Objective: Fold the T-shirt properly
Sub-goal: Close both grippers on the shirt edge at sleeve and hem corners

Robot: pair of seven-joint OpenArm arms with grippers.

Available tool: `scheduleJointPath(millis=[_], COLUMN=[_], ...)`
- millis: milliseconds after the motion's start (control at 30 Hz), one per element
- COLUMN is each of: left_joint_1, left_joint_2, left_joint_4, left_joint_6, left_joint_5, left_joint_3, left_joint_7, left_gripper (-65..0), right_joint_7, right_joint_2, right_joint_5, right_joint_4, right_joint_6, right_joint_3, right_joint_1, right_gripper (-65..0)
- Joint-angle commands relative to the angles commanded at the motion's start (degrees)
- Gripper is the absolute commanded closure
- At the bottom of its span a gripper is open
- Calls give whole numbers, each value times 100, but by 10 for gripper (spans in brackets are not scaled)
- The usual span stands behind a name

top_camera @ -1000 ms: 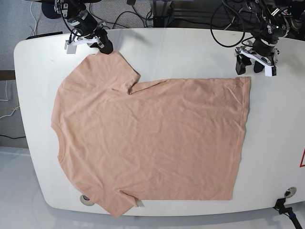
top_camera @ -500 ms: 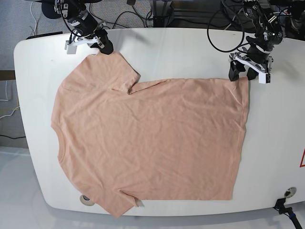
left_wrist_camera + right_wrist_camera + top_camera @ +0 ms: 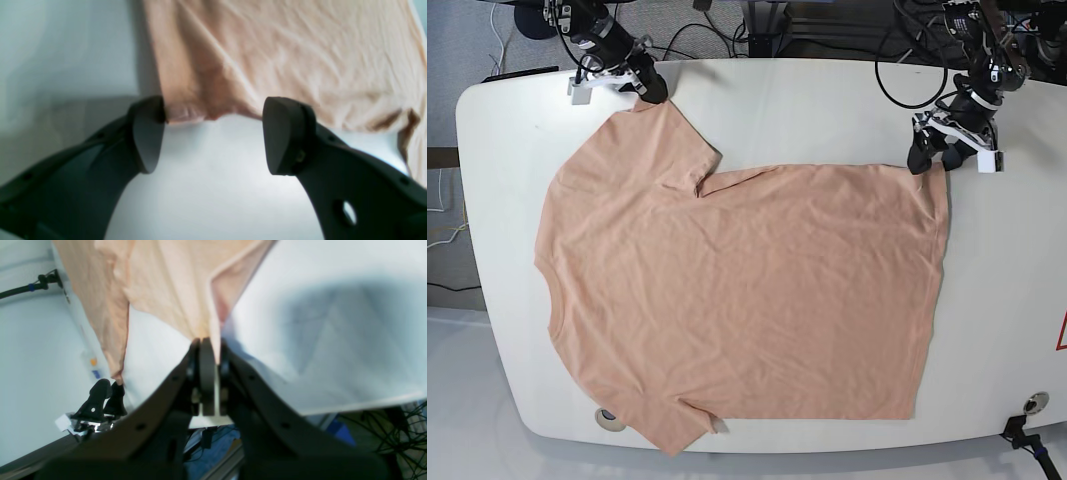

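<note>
Here, the shirt (image 3: 737, 290) lies flat and unfolded on the tabletop (image 3: 807, 110). My right gripper (image 3: 209, 351) pinches a sleeve tip, jaws closed; my left gripper (image 3: 213, 133), jaws open, straddles a hem corner. Folding hasn't begun.

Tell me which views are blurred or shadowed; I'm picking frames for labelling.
Base view: sharp and evenly lit, the plain peach short-sleeved cotton T-shirt crisp on the white table. Left wrist view: the fabric is soft and the open left claw out of focus, with a grey shadow on the table. Right wrist view: the right claw, shut on the sleeve corner, is blurred, with a broad shadow beside it.
</note>
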State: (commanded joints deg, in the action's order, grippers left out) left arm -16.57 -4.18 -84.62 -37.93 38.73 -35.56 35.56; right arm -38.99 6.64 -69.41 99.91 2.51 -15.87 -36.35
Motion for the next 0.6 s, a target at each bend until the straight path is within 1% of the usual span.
scheduleJointPath(millis=[67, 167, 300, 467, 567, 600], left_joint_1=[0, 0, 0, 123, 132, 158], left_joint_2=[-123, -264, -264, -264, -264, -264], left_joint_4=[132, 299, 316, 316, 308, 308], left_joint_6=[0, 9, 26, 53, 299, 325], left_joint_5=[290, 484, 527, 519, 519, 519], left_joint_3=[0, 0, 35, 44, 53, 53], left_joint_7=[0, 0, 9, 387, 396, 396], left_gripper=[-434, -434, -434, -432, -432, -432], right_joint_7=[0, 0, 0, 0, 0, 0], right_joint_2=[0, 0, 0, 0, 9, 9], right_joint_5=[0, 0, 0, 0, 0, -9], right_joint_4=[18, 18, 9, 18, 18, 18], right_joint_6=[0, 0, 0, 0, 0, 0], right_joint_3=[0, 0, 0, 0, 0, 0], right_joint_1=[0, 0, 70, 79, 79, 79], right_gripper=[0, 0, 0, 0, 0, 0])
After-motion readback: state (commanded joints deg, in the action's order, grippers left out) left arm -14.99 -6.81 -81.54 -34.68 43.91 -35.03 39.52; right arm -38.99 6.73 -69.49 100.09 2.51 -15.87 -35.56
